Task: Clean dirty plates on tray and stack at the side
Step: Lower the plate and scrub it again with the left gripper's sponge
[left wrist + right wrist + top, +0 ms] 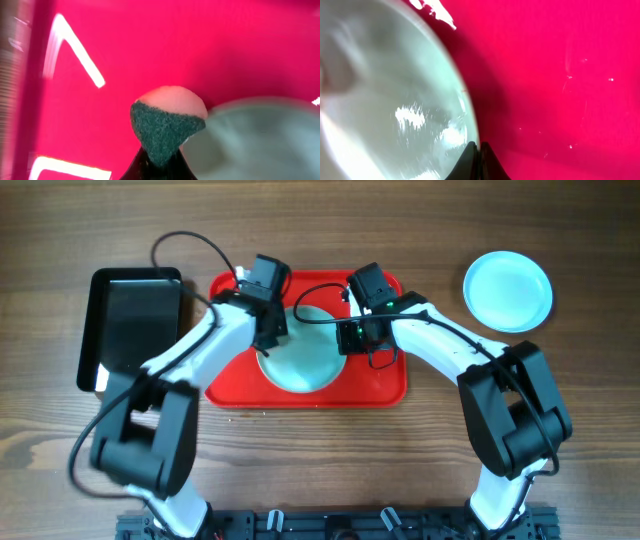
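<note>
A pale blue plate (300, 360) lies on the red tray (380, 385). My left gripper (270, 330) is shut on a sponge (167, 120), dark green below and pale pink on top, at the plate's left rim (260, 140) over the tray (150, 40). My right gripper (355, 338) is shut on the plate's right rim (477, 150); the plate (395, 100) fills the left of that view and the tray (560, 75) the right. A second pale blue plate (507, 290) lies on the table at the far right. A third plate is not in view.
A glossy black tray (130, 330) lies on the table left of the red tray, under my left arm. Cables loop over the red tray's back edge. The wooden table (330, 460) extends in front of the tray.
</note>
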